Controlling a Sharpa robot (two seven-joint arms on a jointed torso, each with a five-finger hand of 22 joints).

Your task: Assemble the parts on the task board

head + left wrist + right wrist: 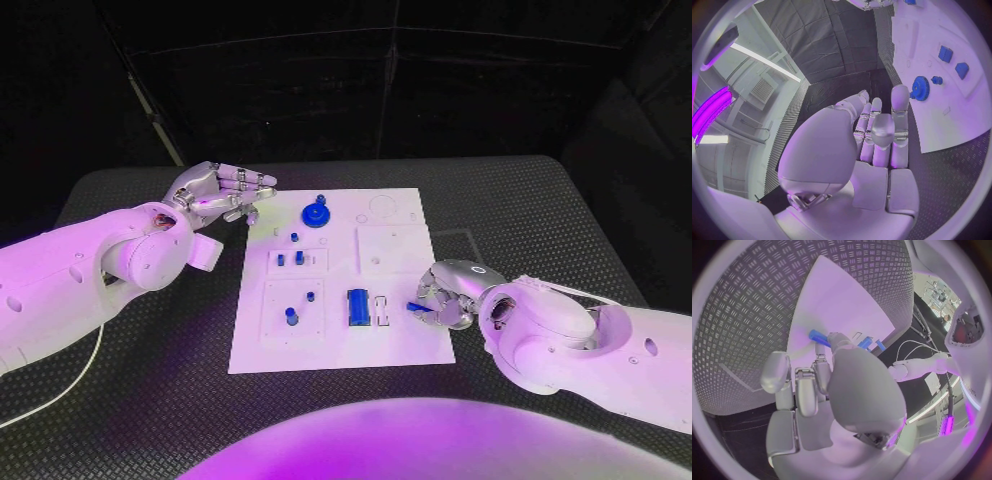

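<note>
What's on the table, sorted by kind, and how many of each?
Robot hands: 2, left hand, right hand
White task board: 1
Blue gear: 1
Large blue block: 1
Small blue pieces: 6 visible
Total: 11

I worked in a robotics test lab. My station was a black table (548, 210) with a ribbed mat, closed in by dark panel walls (375, 90). A white task board (389, 340) lay centred on it. Strip lights (761, 57) ran overhead beyond the enclosure.
</note>
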